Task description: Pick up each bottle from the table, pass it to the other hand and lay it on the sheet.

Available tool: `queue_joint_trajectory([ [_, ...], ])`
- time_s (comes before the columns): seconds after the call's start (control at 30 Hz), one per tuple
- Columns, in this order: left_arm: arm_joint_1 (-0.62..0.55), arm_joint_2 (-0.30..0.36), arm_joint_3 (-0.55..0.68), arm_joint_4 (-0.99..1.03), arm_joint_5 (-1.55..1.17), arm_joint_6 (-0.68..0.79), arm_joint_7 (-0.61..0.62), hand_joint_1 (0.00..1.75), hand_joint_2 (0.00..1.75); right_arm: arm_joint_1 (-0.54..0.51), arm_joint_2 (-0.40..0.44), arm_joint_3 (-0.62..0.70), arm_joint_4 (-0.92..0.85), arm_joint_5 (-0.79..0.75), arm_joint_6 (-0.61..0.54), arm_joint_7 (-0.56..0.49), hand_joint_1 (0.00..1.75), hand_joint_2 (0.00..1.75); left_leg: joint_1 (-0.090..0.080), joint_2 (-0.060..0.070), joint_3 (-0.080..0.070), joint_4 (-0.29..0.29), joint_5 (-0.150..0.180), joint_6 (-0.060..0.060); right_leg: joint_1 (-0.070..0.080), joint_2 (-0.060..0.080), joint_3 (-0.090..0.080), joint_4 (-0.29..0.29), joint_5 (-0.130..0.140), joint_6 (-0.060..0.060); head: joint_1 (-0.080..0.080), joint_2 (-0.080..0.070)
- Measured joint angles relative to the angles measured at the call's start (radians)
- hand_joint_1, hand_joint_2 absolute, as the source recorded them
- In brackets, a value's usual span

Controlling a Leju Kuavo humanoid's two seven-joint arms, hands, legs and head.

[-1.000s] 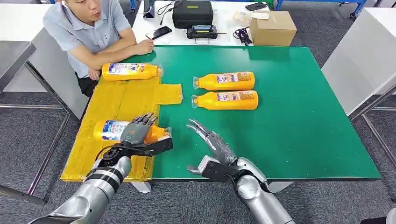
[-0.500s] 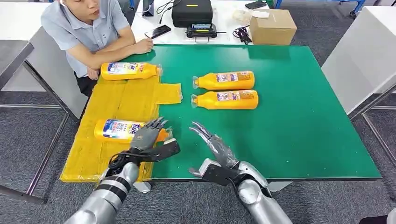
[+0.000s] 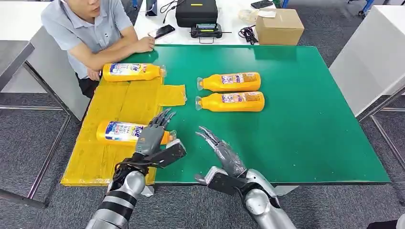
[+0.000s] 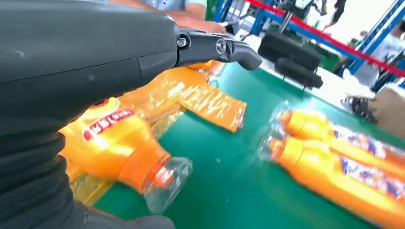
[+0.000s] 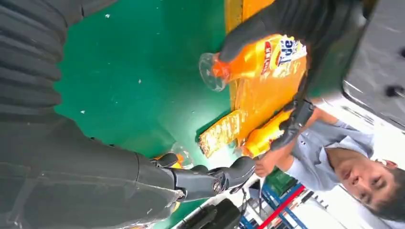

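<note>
In the head view, 4 orange bottles are lying on their sides on the green table [image 3: 310,119]. 2 of them are resting on the yellow sheet [image 3: 119,102] that is covering the left part of the table: the far bottle [image 3: 131,72] is lying at the sheet's upper edge, in the upper left of the frame, and the near bottle [image 3: 125,132] is lying across the sheet's lower half, left of centre, its clear cap reaching the sheet's right edge. The other 2 are lying side by side on bare green, just above the centre of the frame: the upper middle bottle [image 3: 230,82] and the lower middle bottle [image 3: 230,101], caps pointing left, apart from the sheet.

The left hand [image 3: 152,138] is hovering at the cap end of the near bottle, fingers extended and apart, gripping nothing; the left wrist view is showing the near bottle's orange neck and clear cap uncovered beside the hand. The right hand [image 3: 223,150] is sitting low and centre in the frame over bare green, fingers straight and spread, empty.

A person [image 3: 88,31] in a grey shirt is sitting at the upper left corner, forearms resting by the far bottle. Beyond the table's top edge, a black case [image 3: 196,13] and a cardboard box [image 3: 279,26] are standing on a white surface.
</note>
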Motion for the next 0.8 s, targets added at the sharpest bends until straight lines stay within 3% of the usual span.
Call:
queue_joint_trajectory([
  [0.27,0.020,0.000,-0.002,-0.049,0.068,-0.008,-0.013,0.00,1.75,0.017,0.008,-0.007,-0.037,0.007,-0.027,-0.002,0.00,1.75,0.000,0.000,0.000,0.000,0.000,0.000,0.000,0.000,0.000,0.000,0.000,0.000,0.000,0.000],
  [0.43,0.054,-0.014,0.028,-0.132,0.346,-0.108,-0.007,0.00,1.75,0.070,0.052,-0.106,-0.165,-0.018,-0.088,-0.008,0.00,1.75,0.000,0.000,-0.001,0.000,0.000,0.000,0.000,0.000,-0.001,0.000,0.000,0.000,0.000,0.000],
  [0.73,0.082,-0.022,0.050,-0.206,0.460,-0.117,0.007,0.00,1.75,0.121,0.112,-0.240,-0.264,-0.024,-0.114,-0.014,0.00,1.75,0.000,0.000,-0.001,0.000,0.000,0.000,0.000,0.000,-0.001,0.000,0.000,0.000,0.000,0.000],
  [0.77,0.091,-0.023,0.052,-0.220,0.493,-0.118,0.011,0.00,1.75,0.131,0.124,-0.266,-0.277,-0.030,-0.121,-0.014,0.00,0.00,0.000,0.000,-0.001,0.000,0.000,0.000,0.000,0.000,-0.001,0.000,0.000,0.000,0.000,0.000],
  [0.8,0.100,-0.023,0.054,-0.235,0.527,-0.126,0.014,0.00,1.75,0.142,0.134,-0.294,-0.289,-0.042,-0.118,-0.014,0.00,0.00,0.000,0.000,-0.001,0.000,0.000,0.000,0.000,0.000,-0.001,0.000,0.000,0.000,0.000,0.000],
])
